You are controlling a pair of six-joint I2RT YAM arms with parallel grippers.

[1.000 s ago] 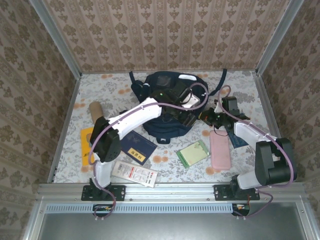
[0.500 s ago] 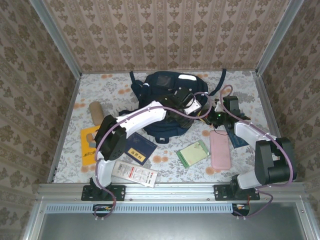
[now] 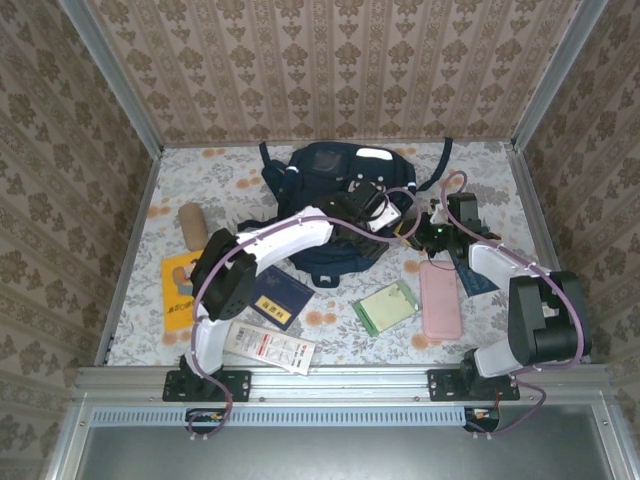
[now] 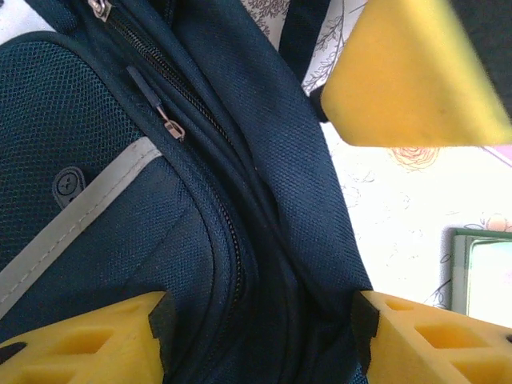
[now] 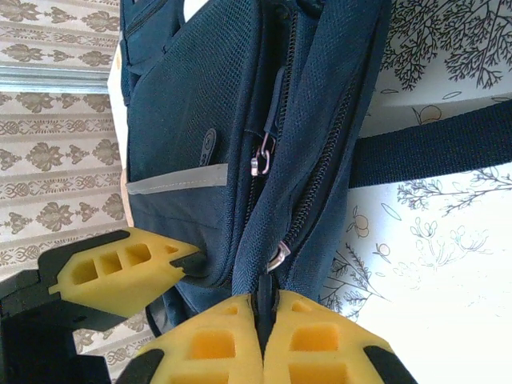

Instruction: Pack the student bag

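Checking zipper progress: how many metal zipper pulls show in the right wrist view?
2 on the student bag: upper pull beside the grey stripe, lower pull just above the right hand. Others may be hidden.

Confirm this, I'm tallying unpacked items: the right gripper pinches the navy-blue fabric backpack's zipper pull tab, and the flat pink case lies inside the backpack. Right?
No: the flat pink case lies on the floral table, outside the navy-blue fabric backpack, as the top external view shows. The right gripper pinches its zipper pull tab.
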